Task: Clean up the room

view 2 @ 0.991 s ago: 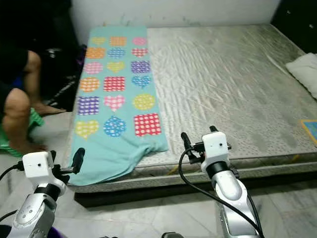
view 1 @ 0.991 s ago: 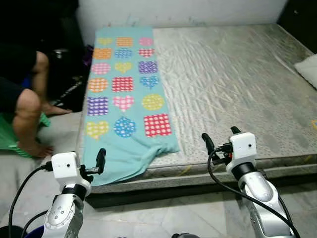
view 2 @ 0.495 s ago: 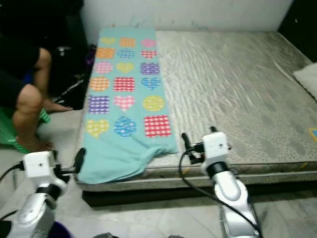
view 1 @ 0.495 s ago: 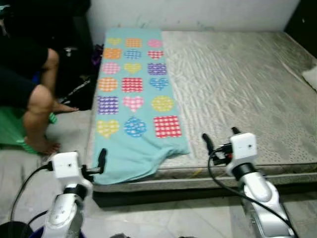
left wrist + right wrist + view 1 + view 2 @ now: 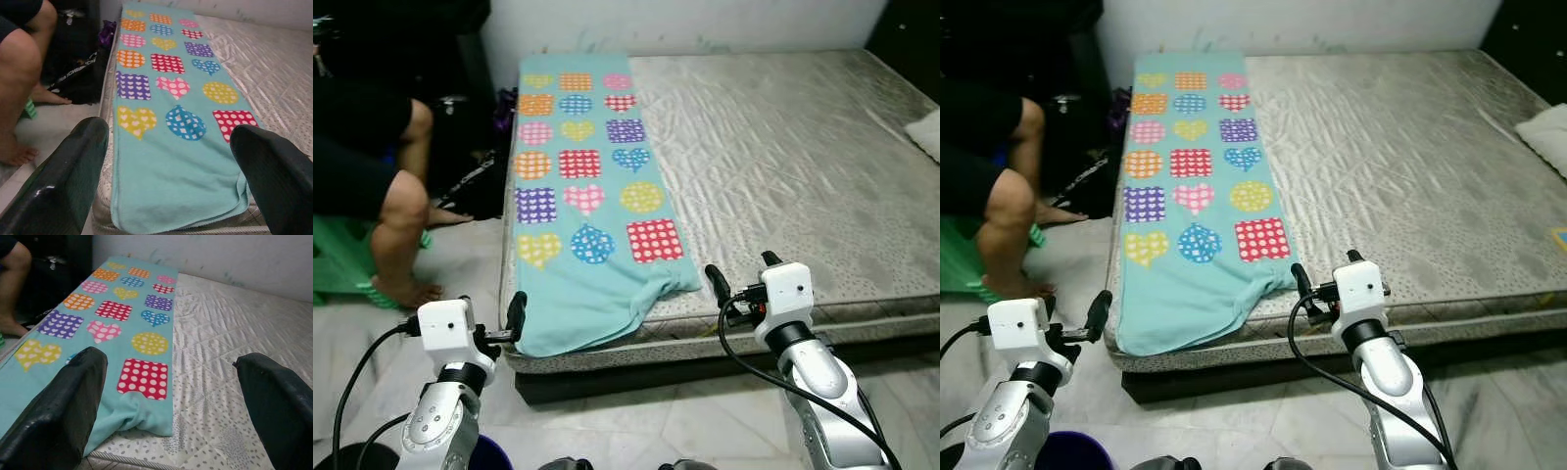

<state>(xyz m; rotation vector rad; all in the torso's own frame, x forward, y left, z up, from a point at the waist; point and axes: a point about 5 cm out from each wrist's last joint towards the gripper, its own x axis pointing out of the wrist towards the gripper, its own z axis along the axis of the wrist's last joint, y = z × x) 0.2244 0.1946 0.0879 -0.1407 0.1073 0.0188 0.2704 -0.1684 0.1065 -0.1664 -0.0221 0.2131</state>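
Blanket (image 5: 584,211): teal, patterned, flat along mattress (image 5: 783,157) edge, ahead of left gripper (image 5: 516,315), fingers spread; right gripper (image 5: 736,279) beside its bunched corner, likewise spread, apparently ready to grasp.

My head cameras look forward and down across the bed (image 5: 783,166), while both wrist cameras face closer along their fingers (image 5: 63,191), sharing the patterned blanket (image 5: 582,196).

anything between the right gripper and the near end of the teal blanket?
Nothing. In the left eye view the right gripper, fingers open, hovers at the mattress edge, beside the teal blanket; between them lies bare quilted mattress. The right wrist view agrees.
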